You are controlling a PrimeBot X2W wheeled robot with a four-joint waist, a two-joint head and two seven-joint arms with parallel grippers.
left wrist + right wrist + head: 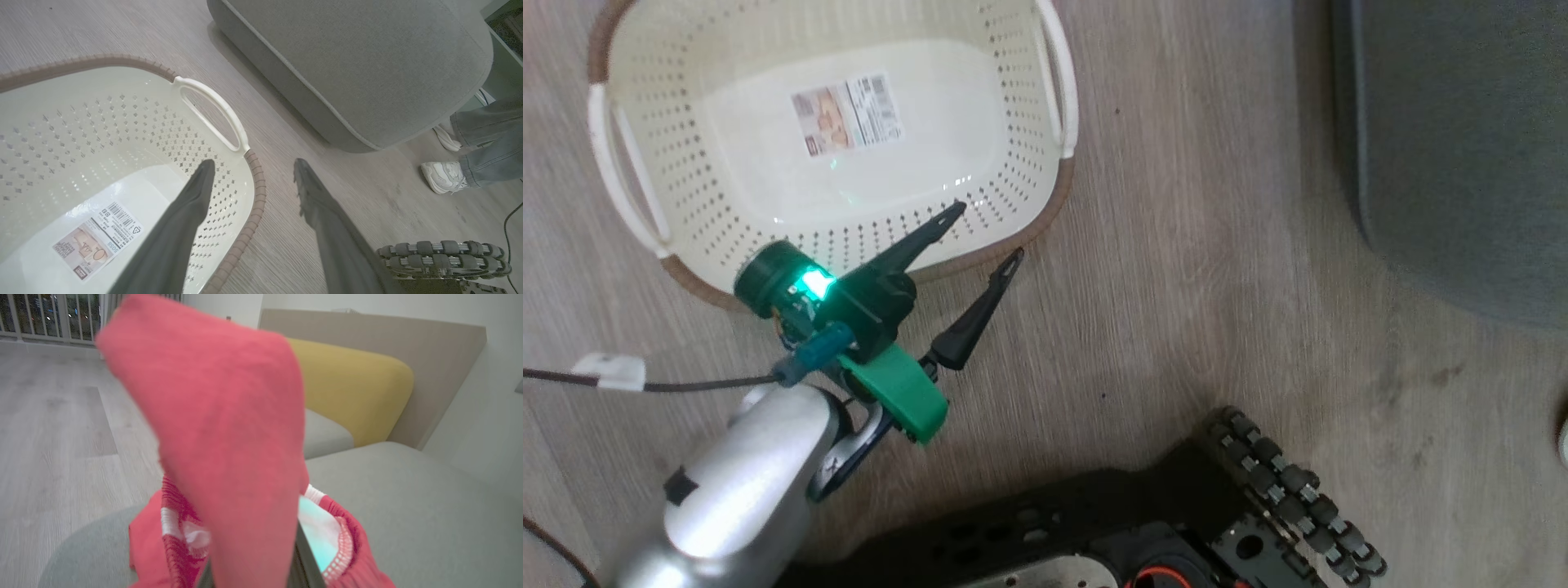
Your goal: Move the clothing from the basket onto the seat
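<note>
The left tool [988,233] stands wide open and holds nothing. It hangs over the near edge of the basket [727,204]. One finger lies over the perforated inner wall and the other over the wood-look floor [1176,286] just outside. In the left wrist view the brown rim of the basket [257,204] runs up between the two fingers of this tool [253,163]. A white handle [216,114] arches just beyond the finger on the inner side. Below that finger the bare basket bottom shows its paper label [98,241].

Ahead of this tool and off to its outer side rises the grey seat [359,61], apart from the basket, with a strip of floor between them. Past the seat's rounded corner stand a person's pale shoes [443,175] and grey trouser legs [490,159]. Close under the outer finger sits the robot's roller wheel [441,253]. A dark cable [686,382] trails back from the left wrist.

The right tool [294,563] is closed on the clothing [229,437]. A broad, blurred flap of red fabric rises straight up in front of it and blocks most of what lies ahead. More red cloth with white ribbed bands bunches around the fingers at the base. Only parts of both dark fingers show, one on each side of the cloth. The seat [408,518] spreads beneath and beyond this tool. I cannot tell whether the lower folds touch its surface. Farther ahead, past the flap, sit a yellow cushion [351,396] and a beige back panel [367,330].
</note>
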